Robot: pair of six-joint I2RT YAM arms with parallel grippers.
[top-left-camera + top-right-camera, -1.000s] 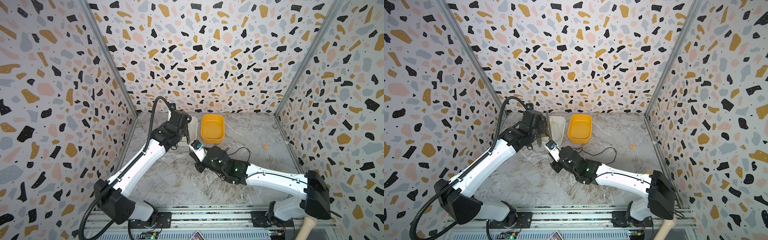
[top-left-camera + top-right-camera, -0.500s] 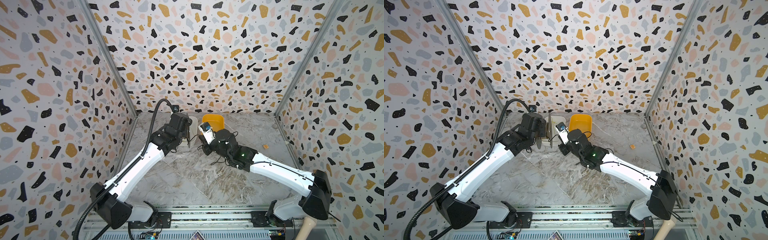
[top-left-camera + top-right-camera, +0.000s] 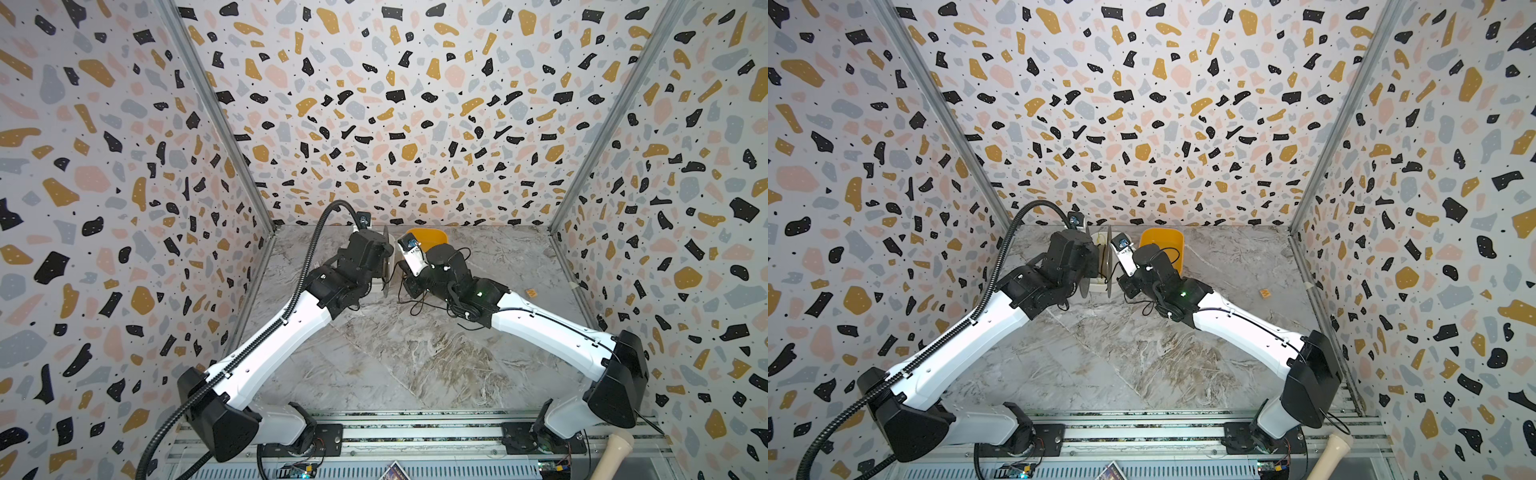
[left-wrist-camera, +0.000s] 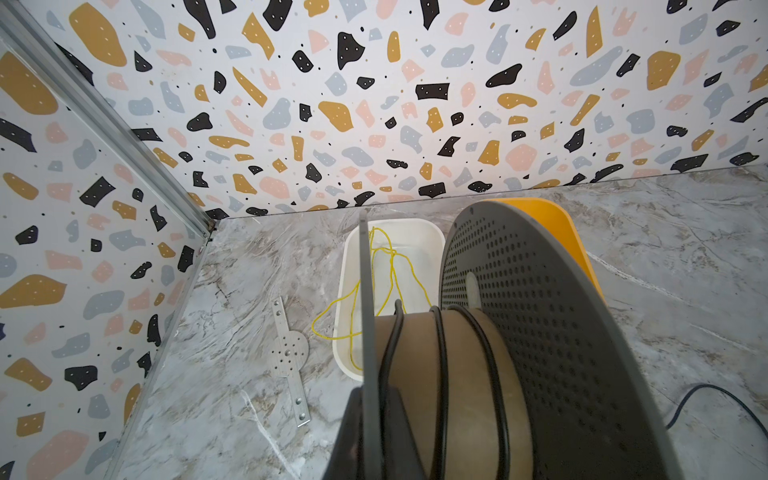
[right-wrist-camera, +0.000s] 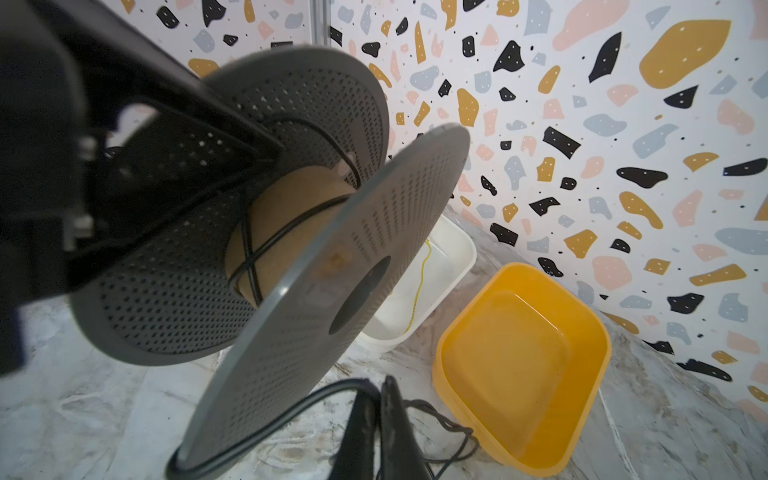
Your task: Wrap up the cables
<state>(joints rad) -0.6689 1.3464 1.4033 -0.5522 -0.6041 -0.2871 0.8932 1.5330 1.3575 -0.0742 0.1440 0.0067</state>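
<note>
Black cable (image 4: 442,374): turns on spool (image 4: 540,332) | left gripper (image 4: 370,395) clamps flange | right gripper (image 5: 376,395) pinches cable | white tray (image 4: 395,222), yellow tub (image 5: 519,353) behind.

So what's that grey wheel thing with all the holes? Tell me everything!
It's a spool: two grey hole-dotted discs joined by a brown, cardboard-looking core. Its discs stand upright near the white tray. A few turns of black cable wrap the core, and the left gripper pinches one disc's rim.
</note>
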